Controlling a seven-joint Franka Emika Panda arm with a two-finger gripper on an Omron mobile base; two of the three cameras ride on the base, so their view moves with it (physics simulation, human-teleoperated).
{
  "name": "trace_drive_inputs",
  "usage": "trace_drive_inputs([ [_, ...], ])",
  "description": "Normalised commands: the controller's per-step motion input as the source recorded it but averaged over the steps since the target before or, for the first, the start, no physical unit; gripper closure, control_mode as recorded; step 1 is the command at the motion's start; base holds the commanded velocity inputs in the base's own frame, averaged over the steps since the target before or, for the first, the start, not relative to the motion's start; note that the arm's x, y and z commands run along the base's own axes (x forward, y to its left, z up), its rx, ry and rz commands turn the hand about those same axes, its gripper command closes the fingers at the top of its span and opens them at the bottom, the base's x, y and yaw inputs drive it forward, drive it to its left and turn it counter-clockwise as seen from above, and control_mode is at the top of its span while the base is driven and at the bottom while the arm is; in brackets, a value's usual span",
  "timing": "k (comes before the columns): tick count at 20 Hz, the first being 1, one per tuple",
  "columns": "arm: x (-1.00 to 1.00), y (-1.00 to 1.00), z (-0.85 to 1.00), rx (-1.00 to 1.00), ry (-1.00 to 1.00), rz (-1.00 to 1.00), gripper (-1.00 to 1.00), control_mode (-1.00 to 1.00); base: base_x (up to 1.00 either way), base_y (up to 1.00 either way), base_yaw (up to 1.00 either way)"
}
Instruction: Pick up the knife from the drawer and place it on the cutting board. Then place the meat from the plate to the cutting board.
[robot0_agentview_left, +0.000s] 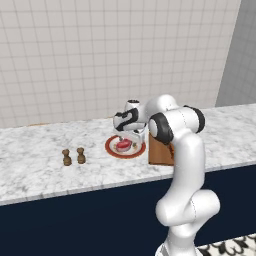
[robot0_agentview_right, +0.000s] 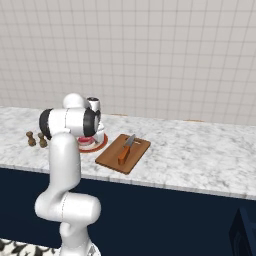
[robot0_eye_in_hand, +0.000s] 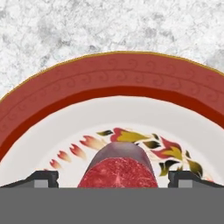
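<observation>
The red and pink meat (robot0_eye_in_hand: 119, 170) lies on the red-rimmed plate (robot0_eye_in_hand: 109, 83), whose cream centre has a floral pattern. My gripper (robot0_eye_in_hand: 113, 179) is open and low over the plate, with one fingertip (robot0_eye_in_hand: 41, 178) on each side of the meat; I cannot tell if they touch it. From the left base view, the gripper (robot0_agentview_left: 131, 137) hangs over the meat (robot0_agentview_left: 123, 145) on the plate (robot0_agentview_left: 112, 150). The knife (robot0_agentview_right: 125, 150), orange handle toward the counter's front, rests on the wooden cutting board (robot0_agentview_right: 112, 159) just right of the plate (robot0_agentview_right: 100, 142).
Two small brown shakers (robot0_agentview_left: 66, 158) (robot0_agentview_left: 80, 155) stand on the marble counter (robot0_agentview_left: 40, 160) left of the plate. A tiled wall runs behind. A dark navy box corner (robot0_agentview_right: 242, 230), possibly the drawer, juts out below the counter at far right.
</observation>
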Motion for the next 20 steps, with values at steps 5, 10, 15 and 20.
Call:
trace_drive_inputs([
  [5,0.0,0.22,-0.29,0.0,0.0,0.03,1.0,-1.0,0.0,0.0,0.0],
  [10,-0.17,0.04,-0.52,0.0,0.0,0.04,1.0,-1.0,0.0,0.0,0.0],
  [15,0.0,-0.12,-0.17,0.11,0.02,0.06,1.0,-1.0,0.0,0.0,0.0],
  [20,0.0,-0.5,0.56,0.15,0.0,0.09,1.0,-1.0,0.0,0.0,0.0],
])
